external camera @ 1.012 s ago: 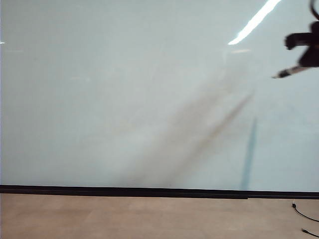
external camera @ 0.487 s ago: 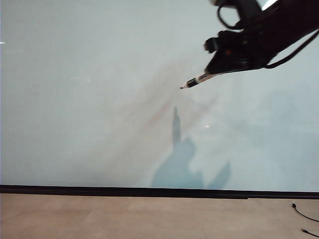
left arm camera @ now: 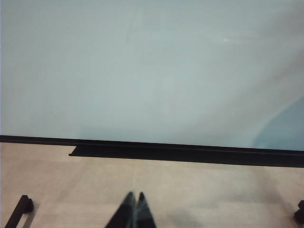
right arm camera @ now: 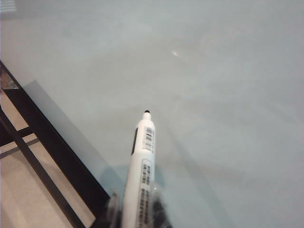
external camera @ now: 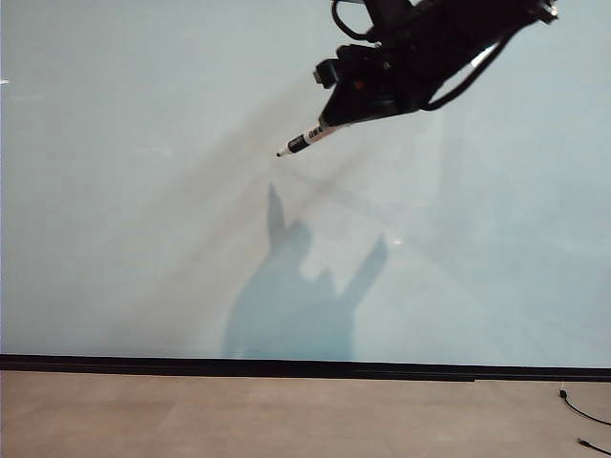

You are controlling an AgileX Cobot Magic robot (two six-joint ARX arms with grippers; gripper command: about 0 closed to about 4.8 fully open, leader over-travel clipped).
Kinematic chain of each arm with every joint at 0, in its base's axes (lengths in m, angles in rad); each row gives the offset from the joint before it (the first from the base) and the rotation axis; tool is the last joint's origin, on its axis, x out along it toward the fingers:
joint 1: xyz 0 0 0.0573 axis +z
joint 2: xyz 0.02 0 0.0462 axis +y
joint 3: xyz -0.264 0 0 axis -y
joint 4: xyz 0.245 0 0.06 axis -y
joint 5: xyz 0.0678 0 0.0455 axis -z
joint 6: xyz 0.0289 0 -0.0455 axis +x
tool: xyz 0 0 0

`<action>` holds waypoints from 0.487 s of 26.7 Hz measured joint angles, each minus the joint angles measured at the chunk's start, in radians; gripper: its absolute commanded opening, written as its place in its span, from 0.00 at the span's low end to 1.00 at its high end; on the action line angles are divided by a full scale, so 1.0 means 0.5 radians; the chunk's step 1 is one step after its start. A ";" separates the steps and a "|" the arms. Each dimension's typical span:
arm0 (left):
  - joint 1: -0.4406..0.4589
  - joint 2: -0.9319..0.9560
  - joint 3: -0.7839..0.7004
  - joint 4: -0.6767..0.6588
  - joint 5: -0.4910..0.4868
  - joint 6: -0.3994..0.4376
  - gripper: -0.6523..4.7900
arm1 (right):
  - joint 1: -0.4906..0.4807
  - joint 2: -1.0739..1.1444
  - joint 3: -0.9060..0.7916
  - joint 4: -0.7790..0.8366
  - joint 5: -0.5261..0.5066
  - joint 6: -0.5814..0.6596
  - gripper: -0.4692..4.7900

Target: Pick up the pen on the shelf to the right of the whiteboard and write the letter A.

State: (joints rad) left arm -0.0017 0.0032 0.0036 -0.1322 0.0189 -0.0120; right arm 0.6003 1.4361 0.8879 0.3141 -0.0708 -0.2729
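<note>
Right end effector [external camera: 346, 116]: upper middle of the exterior view, in front of the whiteboard [external camera: 143, 191], clamped on the pen [external camera: 307, 139]
Pen: held by its rear end, white barrel slanting down and to the left of the exterior view, dark tip foremost, close to the board; whether the tip touches it I cannot tell
Right wrist view: pen [right arm camera: 141, 175] juts out over the pale board [right arm camera: 228, 95]
Whiteboard: fills most of the exterior view, black strip along its lower edge, arm's shadow on it below the pen
Left end effector [left arm camera: 133, 211]: low over the tan floor [left arm camera: 199, 190], fingers pressed together, holding nothing
</note>
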 measured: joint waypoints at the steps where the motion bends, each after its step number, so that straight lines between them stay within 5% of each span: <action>1: 0.000 0.000 0.000 0.000 0.000 -0.001 0.11 | 0.002 0.007 0.019 -0.011 0.000 -0.010 0.07; 13: 0.000 -0.001 0.000 0.000 0.000 -0.001 0.11 | -0.002 0.028 0.092 -0.137 0.095 -0.079 0.07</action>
State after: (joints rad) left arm -0.0017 0.0029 0.0036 -0.1322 0.0189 -0.0124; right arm 0.5991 1.4502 0.9337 0.2455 -0.0235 -0.3126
